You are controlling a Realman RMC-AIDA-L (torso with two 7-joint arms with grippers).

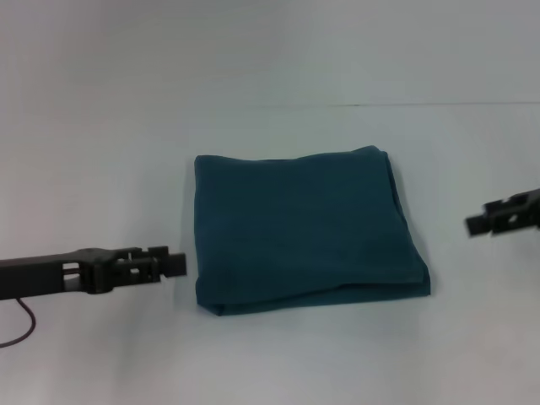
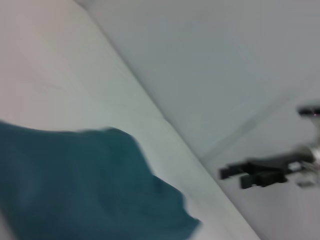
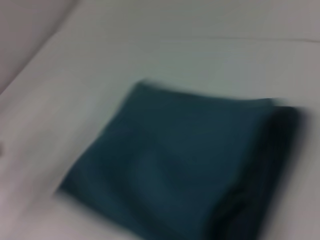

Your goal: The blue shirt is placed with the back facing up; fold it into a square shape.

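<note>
Since the blue shirt (image 1: 305, 229) already lies folded into a near-square packet in the middle of the white table (image 1: 270, 363), the folding looks all but finished.

Its layered edges stack along the side toward the robot's right and along the near edge, where a lower layer peeks out a little, so the packet sits flat and free, with nothing pinning it. The left gripper (image 1: 175, 262) hangs just beside the shirt's near left corner, apart from the cloth and holding nothing; the view is too soft to be sure how its fingers are set. The right gripper (image 1: 475, 224) hovers well apart on the other side, likewise empty, and whether its fingers are spread I cannot tell.
</note>
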